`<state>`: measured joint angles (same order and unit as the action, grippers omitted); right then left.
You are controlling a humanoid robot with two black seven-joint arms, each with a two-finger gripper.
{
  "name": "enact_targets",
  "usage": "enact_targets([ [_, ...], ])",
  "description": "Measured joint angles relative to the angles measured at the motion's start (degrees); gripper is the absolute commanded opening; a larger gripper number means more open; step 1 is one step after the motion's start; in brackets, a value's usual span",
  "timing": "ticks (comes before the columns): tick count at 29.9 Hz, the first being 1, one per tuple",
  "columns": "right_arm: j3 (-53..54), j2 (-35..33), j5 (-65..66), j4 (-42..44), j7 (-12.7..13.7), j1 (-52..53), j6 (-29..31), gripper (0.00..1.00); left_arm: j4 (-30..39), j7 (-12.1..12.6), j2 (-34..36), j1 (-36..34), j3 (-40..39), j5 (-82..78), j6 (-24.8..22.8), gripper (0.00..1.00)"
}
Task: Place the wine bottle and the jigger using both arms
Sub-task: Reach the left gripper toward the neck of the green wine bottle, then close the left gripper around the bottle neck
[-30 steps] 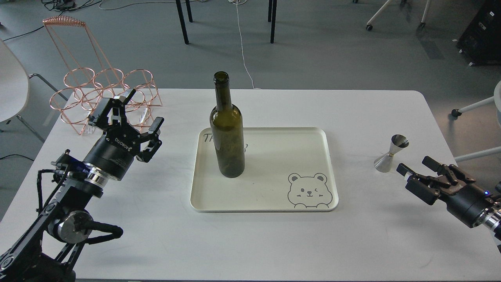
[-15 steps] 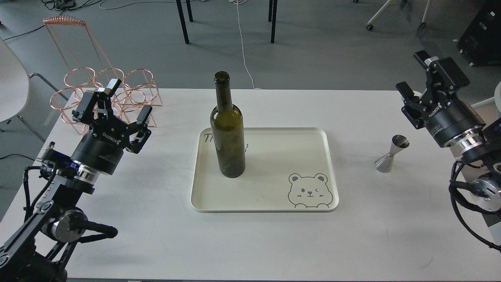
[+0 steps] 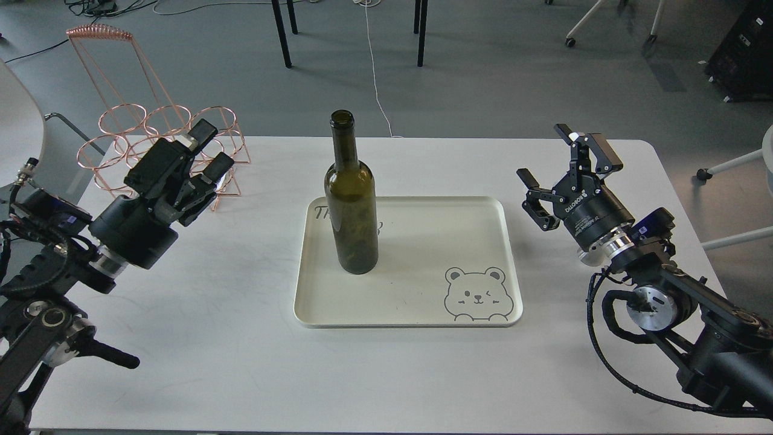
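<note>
The wine bottle (image 3: 350, 199) stands upright on the left part of the cream tray (image 3: 423, 314), which lies at the middle of the white table (image 3: 386, 374). The jigger cannot be made out; the right arm covers its area. Right gripper (image 3: 558, 163) hovers right of the tray, fingers spread, holding nothing. Left gripper (image 3: 208, 148) sits before the copper wire rack (image 3: 145, 130); its finger spacing cannot be told from this angle
</note>
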<state>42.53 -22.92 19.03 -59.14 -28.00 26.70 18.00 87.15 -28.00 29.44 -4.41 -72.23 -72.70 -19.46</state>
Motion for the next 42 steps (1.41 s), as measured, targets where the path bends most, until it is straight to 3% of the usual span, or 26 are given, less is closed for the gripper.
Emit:
enact_targets([
  [7,0.01,-0.57,0.4,0.09,0.0,-0.56,0.02,0.98,4.33,0.0,5.41,-3.24,0.42,-28.79,2.47,0.98],
  [13,0.03,-0.57,0.57,0.09,0.0,-1.01,-0.06,0.98,3.49,-0.01,7.72,-13.7,8.16,-45.04,7.79,0.98],
  [25,0.3,-0.63,0.58,-0.05,0.0,-1.03,-0.07,0.98,-0.98,-0.02,7.08,-25.62,17.91,-49.68,8.47,0.98],
  [42,0.36,-0.66,0.58,-0.06,0.0,-1.05,-0.32,0.98,-5.9,0.01,-0.46,-31.31,23.83,-51.16,8.29,0.95],
])
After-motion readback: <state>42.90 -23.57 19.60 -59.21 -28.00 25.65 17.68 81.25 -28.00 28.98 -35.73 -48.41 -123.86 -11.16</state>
